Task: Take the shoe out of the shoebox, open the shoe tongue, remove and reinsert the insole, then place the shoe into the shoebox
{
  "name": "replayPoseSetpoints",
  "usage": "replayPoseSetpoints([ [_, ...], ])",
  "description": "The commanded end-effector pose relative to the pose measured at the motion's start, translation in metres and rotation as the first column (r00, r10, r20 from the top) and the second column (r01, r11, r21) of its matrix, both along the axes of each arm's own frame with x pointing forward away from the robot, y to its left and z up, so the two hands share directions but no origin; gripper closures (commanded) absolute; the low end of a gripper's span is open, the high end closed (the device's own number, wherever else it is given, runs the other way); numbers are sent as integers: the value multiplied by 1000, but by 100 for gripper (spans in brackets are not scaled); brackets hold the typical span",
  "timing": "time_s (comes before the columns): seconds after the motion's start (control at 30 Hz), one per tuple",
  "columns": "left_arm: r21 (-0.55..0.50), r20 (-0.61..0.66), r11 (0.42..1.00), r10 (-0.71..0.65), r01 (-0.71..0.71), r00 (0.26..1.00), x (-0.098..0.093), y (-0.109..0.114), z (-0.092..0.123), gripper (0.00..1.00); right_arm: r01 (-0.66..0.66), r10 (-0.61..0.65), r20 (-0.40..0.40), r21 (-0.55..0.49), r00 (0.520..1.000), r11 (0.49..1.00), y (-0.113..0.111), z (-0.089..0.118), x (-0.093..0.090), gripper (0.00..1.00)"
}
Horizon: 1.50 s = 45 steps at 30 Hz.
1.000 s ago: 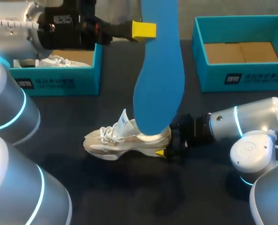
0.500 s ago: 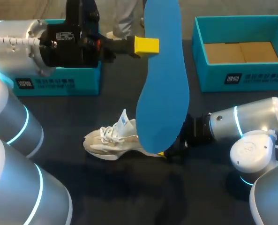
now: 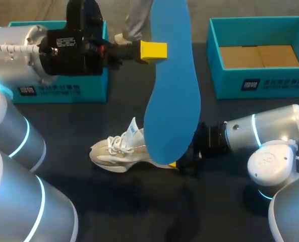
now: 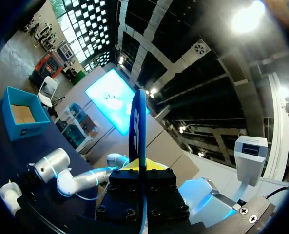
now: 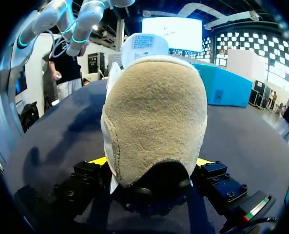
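Left tool (image 3: 153, 50): raised high over the table and clamped on the blue insole (image 3: 172, 91). One yellow tip shows flat against the insole's side; the other is hidden behind it.
Insole: hangs upright in the air with its broad end down. From the head camera it covers the rear part of the shoe (image 3: 120, 150).
Left wrist view: the insole (image 4: 140, 122) shows edge-on as a thin blue line, rising from between the black finger blocks of my left tool (image 4: 140, 168).
Shoe: a cream-white sneaker standing on its sole on the dark table (image 3: 139, 201), toe toward my left, laces up, tongue (image 3: 134, 128) raised.
Right tool (image 3: 182, 160): low at the table, closed around the shoe's heel.
Right wrist view: the suede heel (image 5: 154, 112) fills the space ahead of my right tool (image 5: 151, 165), with a yellow tip on each side of it.
Right shoebox (image 3: 260, 85): teal, open, brown cardboard floor showing, at the table's far side, well apart from the shoe.
Left shoebox (image 3: 58, 91): teal, far side, partly behind my left arm.
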State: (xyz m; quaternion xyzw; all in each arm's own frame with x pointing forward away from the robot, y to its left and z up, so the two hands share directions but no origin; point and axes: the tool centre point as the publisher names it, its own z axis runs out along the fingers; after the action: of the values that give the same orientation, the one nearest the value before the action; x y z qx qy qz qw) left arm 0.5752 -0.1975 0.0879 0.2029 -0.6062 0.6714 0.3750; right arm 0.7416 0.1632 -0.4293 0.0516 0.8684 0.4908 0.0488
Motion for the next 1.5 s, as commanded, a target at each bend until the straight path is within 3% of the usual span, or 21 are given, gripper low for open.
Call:
replayPoseSetpoints([
  [0.03, -4, -2, 1000, 11, -11, 1000, -6, -2, -1, 100, 1, -1, 1, 0, 1000, 1000, 2, -2, 0, 100],
  [0.3, -4, -2, 1000, 11, -11, 1000, -6, -2, -1, 100, 1, -1, 1, 0, 1000, 1000, 2, -2, 0, 100],
  [0.33, -4, -2, 1000, 11, -11, 1000, -6, -2, -1, 100, 1, -1, 1, 0, 1000, 1000, 2, -2, 0, 89],
  [0.4, -4, -2, 1000, 11, -11, 1000, -6, -2, -1, 100, 1, -1, 1, 0, 1000, 1000, 2, -2, 0, 50],
  [0.43, -4, -2, 1000, 11, -11, 1000, -6, -2, -1, 100, 1, -1, 1, 0, 1000, 1000, 2, -2, 0, 0],
  [1.1, -4, -2, 1000, 11, -11, 1000, -6, -2, -1, 100, 1, -1, 1, 0, 1000, 1000, 2, -2, 0, 0],
  [1.27, -4, -2, 1000, 11, -11, 1000, -6, -2, -1, 100, 6, -6, -1, -10, 1000, 1000, -28, 5, 12, 0],
  [1.5, -4, -2, 1000, 11, -11, 1000, -6, -2, -1, 100, 24, -24, 8, -24, 1000, 999, -45, 22, 13, 0],
])
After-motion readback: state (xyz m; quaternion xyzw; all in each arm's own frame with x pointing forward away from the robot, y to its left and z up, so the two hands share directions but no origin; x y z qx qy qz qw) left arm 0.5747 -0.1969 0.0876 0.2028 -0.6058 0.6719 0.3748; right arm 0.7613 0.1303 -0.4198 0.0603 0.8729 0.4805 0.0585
